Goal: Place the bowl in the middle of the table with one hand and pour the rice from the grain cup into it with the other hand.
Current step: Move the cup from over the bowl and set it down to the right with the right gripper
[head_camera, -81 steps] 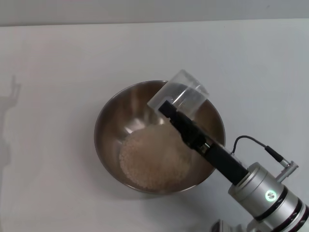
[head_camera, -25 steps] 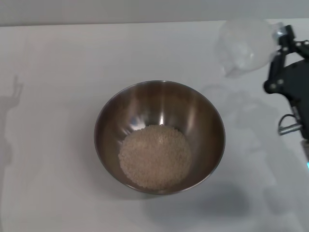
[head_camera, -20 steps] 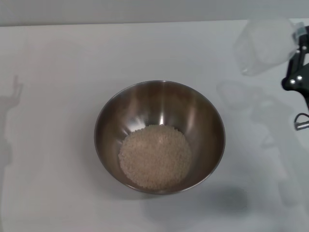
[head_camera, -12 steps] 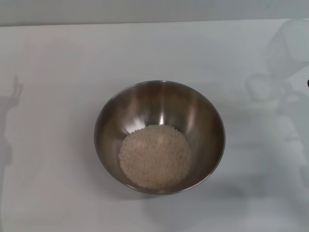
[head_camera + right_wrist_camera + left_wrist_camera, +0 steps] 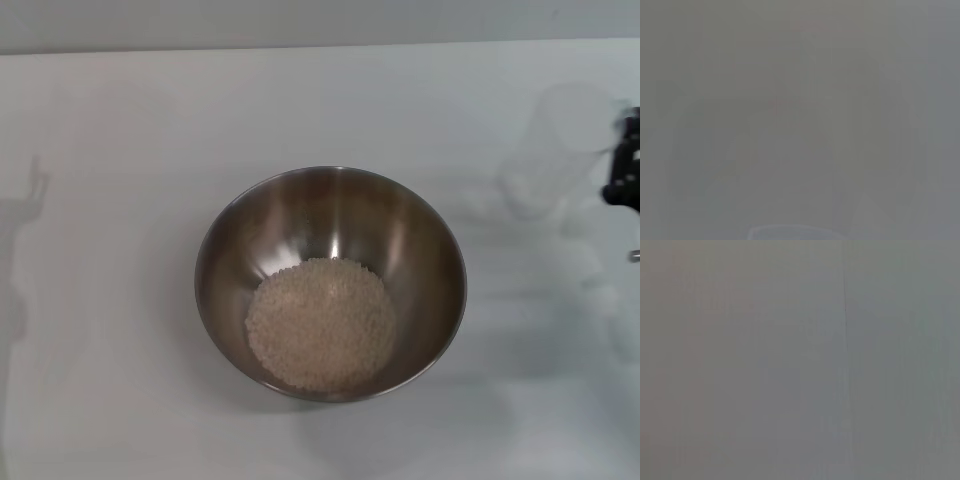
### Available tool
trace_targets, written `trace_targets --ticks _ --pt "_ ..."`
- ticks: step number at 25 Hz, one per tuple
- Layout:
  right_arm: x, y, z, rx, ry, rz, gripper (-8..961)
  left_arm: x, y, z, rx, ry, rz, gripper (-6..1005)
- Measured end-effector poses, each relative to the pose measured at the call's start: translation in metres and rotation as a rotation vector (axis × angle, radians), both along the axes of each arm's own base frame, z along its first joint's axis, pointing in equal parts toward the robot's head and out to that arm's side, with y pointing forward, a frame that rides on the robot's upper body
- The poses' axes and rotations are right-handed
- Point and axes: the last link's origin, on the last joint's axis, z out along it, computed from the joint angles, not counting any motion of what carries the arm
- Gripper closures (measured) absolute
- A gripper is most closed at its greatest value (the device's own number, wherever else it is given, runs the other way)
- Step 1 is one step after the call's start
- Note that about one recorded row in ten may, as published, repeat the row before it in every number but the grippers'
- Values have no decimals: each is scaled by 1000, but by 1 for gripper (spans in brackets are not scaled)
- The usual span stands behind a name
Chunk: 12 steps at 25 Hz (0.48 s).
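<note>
The steel bowl (image 5: 225,262) sits in the middle of the white table (image 5: 110,150), upright, with a heap of pale rice (image 5: 320,324) in its bottom. The clear grain cup (image 5: 562,150) is off to the bowl's right near the table's right edge, upright and looking empty. A black part of my right gripper (image 5: 620,162) shows at the frame's right edge against the cup's side, shut on it. My left gripper is out of view. Both wrist views show flat grey, with the cup's curved rim at the bottom edge of the right one.
Bare white tabletop surrounds the bowl on every side. A faint shadow of an arm (image 5: 20,230) lies on the table at the far left. The table's far edge (image 5: 300,45) runs along the top of the head view.
The right gripper tipped the cup back from above the bowl, carried it out to the right, and has now brought it lower, slightly back toward the bowl. The bowl and rice stayed put.
</note>
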Motion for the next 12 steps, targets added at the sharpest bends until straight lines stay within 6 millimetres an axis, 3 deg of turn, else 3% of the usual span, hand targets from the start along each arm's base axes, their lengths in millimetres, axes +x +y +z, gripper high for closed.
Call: trace_targets --ticks 8,12 --pt "-12 25 -27 -173 -58 -2 930 1 1 -1 -3 0 -1 170" --pt "-14 30 -31 -200 -70 -3 927 1 1 -1 -4 0 -3 170"
